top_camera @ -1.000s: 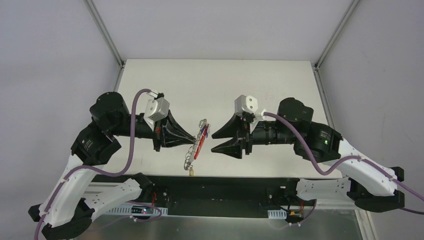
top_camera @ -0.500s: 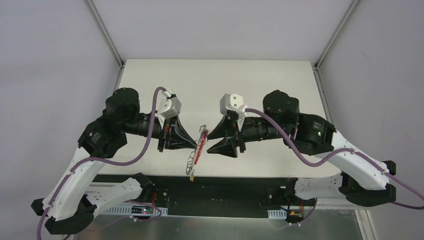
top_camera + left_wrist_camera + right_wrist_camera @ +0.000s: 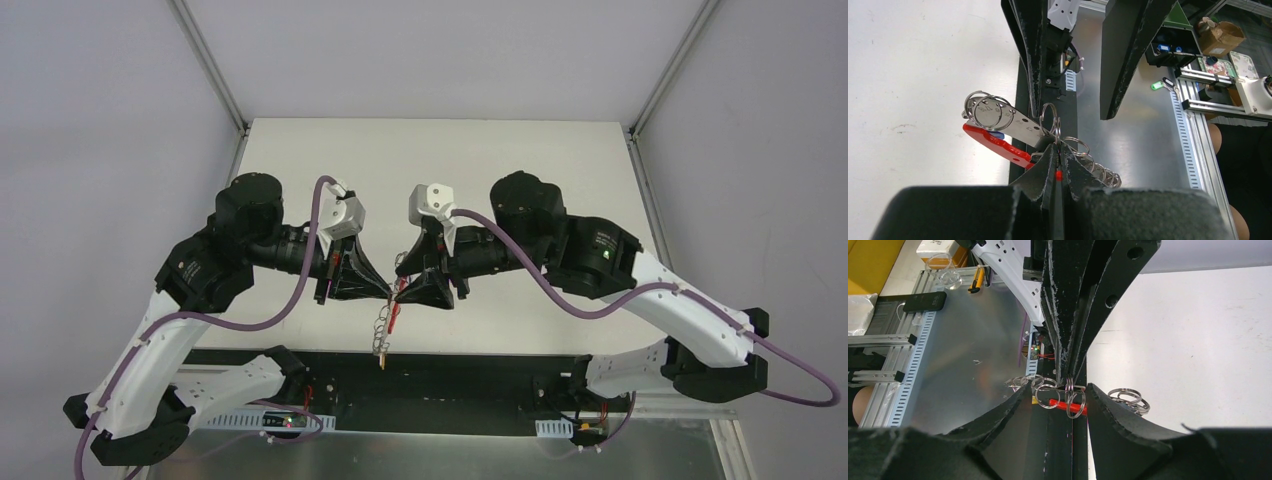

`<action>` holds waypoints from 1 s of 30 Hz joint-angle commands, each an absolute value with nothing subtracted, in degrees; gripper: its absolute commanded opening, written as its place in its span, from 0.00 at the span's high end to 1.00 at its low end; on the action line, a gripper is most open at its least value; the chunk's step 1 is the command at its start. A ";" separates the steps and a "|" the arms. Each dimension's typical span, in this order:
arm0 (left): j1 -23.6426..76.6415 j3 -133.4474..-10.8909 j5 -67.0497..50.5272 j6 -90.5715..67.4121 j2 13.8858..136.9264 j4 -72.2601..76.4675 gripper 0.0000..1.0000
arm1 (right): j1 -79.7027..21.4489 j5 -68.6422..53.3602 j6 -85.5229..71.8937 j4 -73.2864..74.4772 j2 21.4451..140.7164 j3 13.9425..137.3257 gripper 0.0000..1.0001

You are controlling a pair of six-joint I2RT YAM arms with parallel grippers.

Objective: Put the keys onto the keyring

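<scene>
My left gripper (image 3: 1057, 150) is shut on a thin silver ring of the keyring (image 3: 1050, 117), holding the bunch above the table's near edge. A curved red strap (image 3: 995, 142) and a flat silver strip with holes stick out to the left, with a bit of blue under the strip. More rings (image 3: 1098, 170) trail right. My right gripper (image 3: 1058, 386) faces the left one, open, its fingers either side of the hanging rings (image 3: 1074, 399) and red strap (image 3: 1060, 403). From above, the keyring (image 3: 385, 325) dangles between both grippers (image 3: 398, 288), a yellowish tag (image 3: 382, 350) at its bottom.
The white table (image 3: 440, 170) stretches behind the grippers, walled by grey panels. Below the keyring runs the black base rail (image 3: 440, 375) and a metal shelf (image 3: 963, 340) with cable ducts. Purple cables (image 3: 310, 215) loop over both arms.
Both arms have swung inward. The right gripper has travelled left until its open fingers straddle the keyring held by the left gripper, which sank slightly.
</scene>
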State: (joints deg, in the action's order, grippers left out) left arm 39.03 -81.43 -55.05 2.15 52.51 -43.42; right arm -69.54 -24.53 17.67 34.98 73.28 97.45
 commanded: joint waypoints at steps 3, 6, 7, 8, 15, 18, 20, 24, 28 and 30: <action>39.20 -84.11 -56.59 3.47 52.26 -43.01 1.00 | -69.81 -26.08 18.43 33.90 74.33 99.68 0.53; 39.20 -84.17 -56.61 3.56 52.36 -42.98 1.00 | -69.85 -26.32 18.18 33.77 74.92 99.79 0.54; 39.19 -84.20 -56.56 3.60 52.26 -42.99 1.00 | -69.87 -26.39 18.06 33.61 75.01 99.78 0.54; 39.20 -84.15 -56.59 3.60 52.22 -43.00 1.00 | -69.85 -26.45 18.02 33.51 75.10 99.74 0.55; 39.19 -83.89 -56.29 3.85 52.11 -43.02 1.00 | -69.87 -27.13 17.92 33.74 75.86 100.06 0.63; 39.22 -83.93 -56.07 3.95 52.03 -43.03 1.00 | -69.79 -27.45 17.95 33.83 76.06 100.17 0.70; 39.23 -84.01 -55.71 3.96 51.96 -43.05 1.00 | -69.78 -27.73 18.06 34.36 76.24 100.41 0.76; 39.25 -84.10 -55.25 4.13 51.92 -43.07 1.00 | -69.76 -27.97 18.24 34.86 76.55 100.67 0.81; 39.23 -84.20 -54.57 4.13 51.82 -43.07 1.00 | -69.79 -28.85 18.41 35.76 77.09 100.95 0.88; 39.21 -84.20 -53.97 4.26 51.63 -43.07 1.00 | -69.77 -29.36 18.62 36.51 77.29 101.20 0.94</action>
